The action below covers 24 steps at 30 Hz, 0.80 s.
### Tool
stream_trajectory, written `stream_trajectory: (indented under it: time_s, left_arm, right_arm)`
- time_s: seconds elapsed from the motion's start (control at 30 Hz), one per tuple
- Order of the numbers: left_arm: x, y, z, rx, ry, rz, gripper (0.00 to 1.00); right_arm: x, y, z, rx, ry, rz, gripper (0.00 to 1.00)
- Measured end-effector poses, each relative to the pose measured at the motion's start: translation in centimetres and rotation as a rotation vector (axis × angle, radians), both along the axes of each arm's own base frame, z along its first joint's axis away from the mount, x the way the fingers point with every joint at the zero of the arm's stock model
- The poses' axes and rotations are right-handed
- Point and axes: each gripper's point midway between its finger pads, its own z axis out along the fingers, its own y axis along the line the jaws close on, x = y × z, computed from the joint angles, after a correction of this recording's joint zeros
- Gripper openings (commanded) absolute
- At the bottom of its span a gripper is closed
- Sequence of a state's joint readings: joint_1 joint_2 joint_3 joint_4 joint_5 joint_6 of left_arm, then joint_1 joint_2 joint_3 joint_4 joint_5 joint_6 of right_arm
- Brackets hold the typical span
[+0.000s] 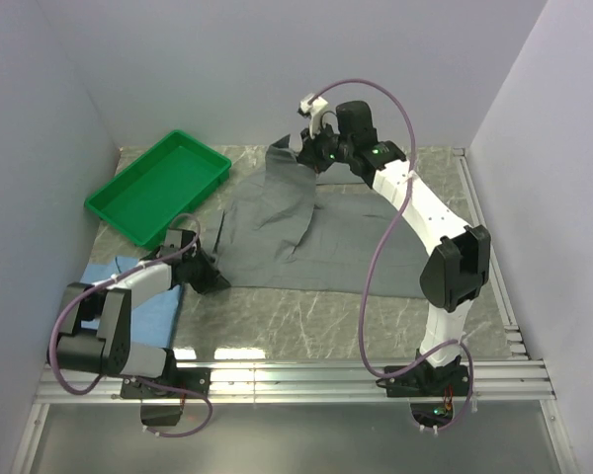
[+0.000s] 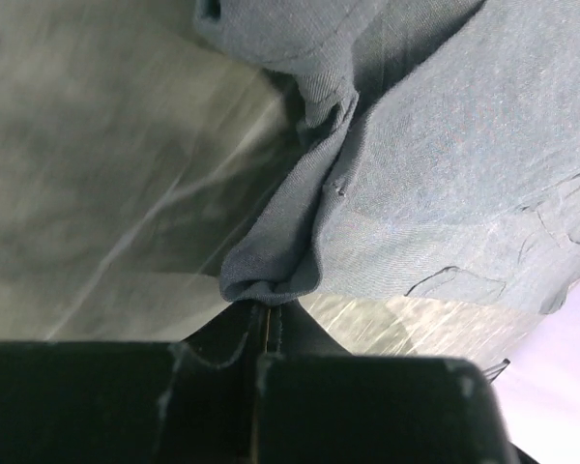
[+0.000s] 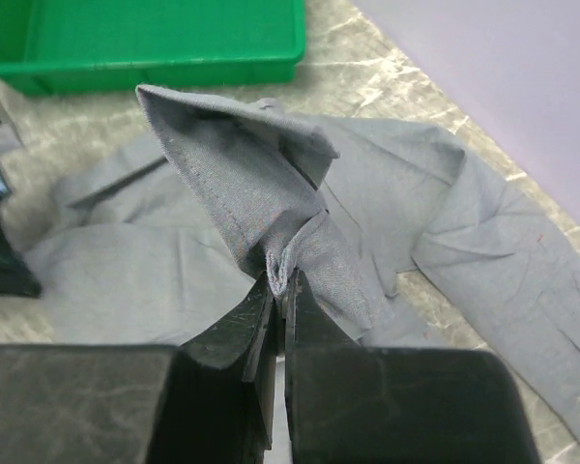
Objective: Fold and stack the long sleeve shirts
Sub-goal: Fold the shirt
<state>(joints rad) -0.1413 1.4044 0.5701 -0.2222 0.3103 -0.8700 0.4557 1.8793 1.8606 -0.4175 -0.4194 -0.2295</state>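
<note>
The grey long sleeve shirt lies spread across the middle of the table. Its far-left part is pulled up off the table by my right gripper. In the right wrist view that gripper is shut on a bunched peak of the grey shirt. My left gripper sits low at the shirt's near-left corner. In the left wrist view it is shut on a rolled edge of the grey shirt. The light blue shirt lies at the near left, partly under the left arm.
A green plastic tray stands at the far left, its near wall also in the right wrist view. Pale walls close the table on three sides. Marbled tabletop shows in front of the grey shirt.
</note>
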Motion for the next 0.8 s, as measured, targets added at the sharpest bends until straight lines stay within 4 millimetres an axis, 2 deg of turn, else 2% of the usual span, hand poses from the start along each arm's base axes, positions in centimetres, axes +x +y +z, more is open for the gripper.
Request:
stream_trajectory:
  time_s: [0.13,0.23,0.4,0.6,0.67,0.8]
  left_arm:
    - [-1.3,0.2,0.0,-0.001,0.011,0.007,0.04]
    - [-2.3,0.3,0.0,-0.001,0.021,0.010,0.06]
    - [-3.5,0.4,-0.2,-0.004,0.042,0.015,0.09]
    - [-4.2,0.5,-0.1,-0.009,0.052,0.023,0.20]
    - [-4.4,0.5,0.2,-0.009,0.050,0.027,0.25]
    - [-4.5,0.6,1.0,-0.008,0.027,0.032,0.50]
  right_arm:
    - [-0.9,0.3,-1.9,-0.060,-0.024,0.052,0.00]
    - [-1.3,1.0,-2.1,-0.102,-0.072,0.094,0.00]
    - [-1.3,2.2,-0.4,-0.110,-0.174,0.119,0.00]
    - [-0.6,2.6,1.7,-0.088,-0.262,0.120,0.00]
    - [-0.5,2.7,2.6,-0.083,-0.309,0.126,0.00]
    - [-0.7,2.7,3.8,-0.083,-0.374,0.138,0.00]
